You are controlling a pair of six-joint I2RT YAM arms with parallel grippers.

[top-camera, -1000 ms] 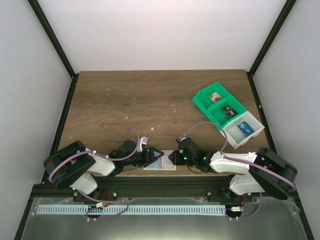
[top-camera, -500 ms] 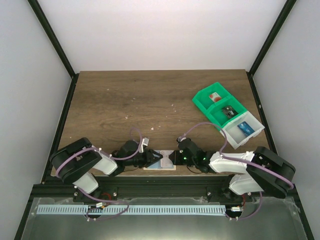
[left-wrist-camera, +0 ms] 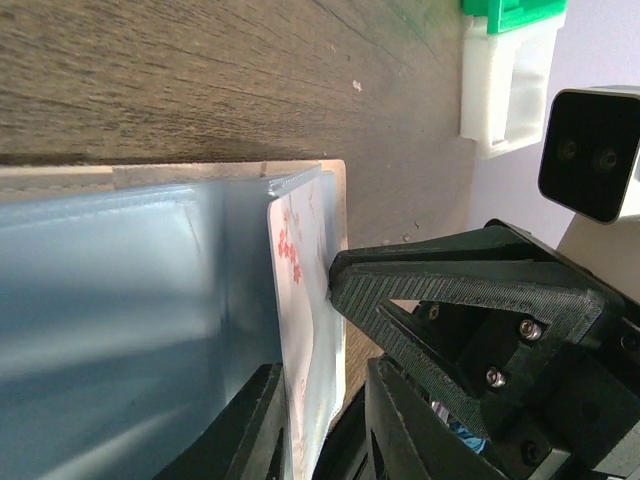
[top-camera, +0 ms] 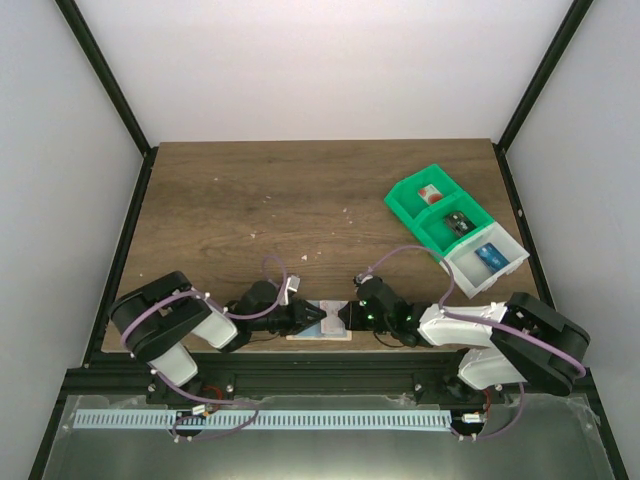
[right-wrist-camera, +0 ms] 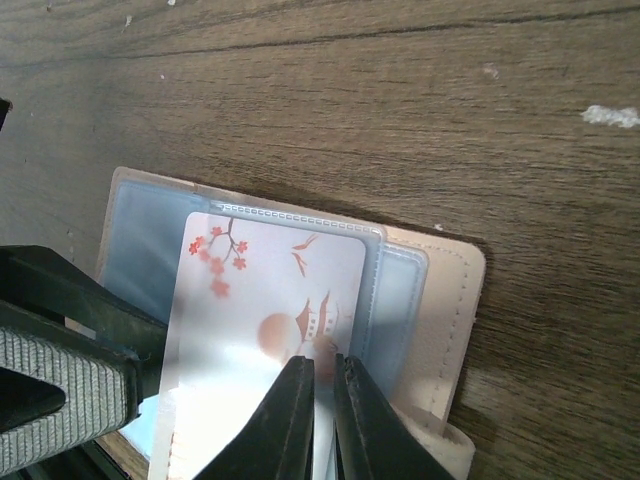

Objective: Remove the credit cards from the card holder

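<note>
The blossom-printed credit card (right-wrist-camera: 270, 300) lies against the pale pockets of the open card holder (right-wrist-camera: 450, 290), at the near edge of the surface (right-wrist-camera: 400, 100). The right pincer (right-wrist-camera: 322, 400) is clenched on the card's edge. The left pincer (left-wrist-camera: 322, 405) straddles a pocket leaf, and I cannot tell if it grips. If not, the holder may drag along with the card. A second ago the left pincer gaped wider.
</note>
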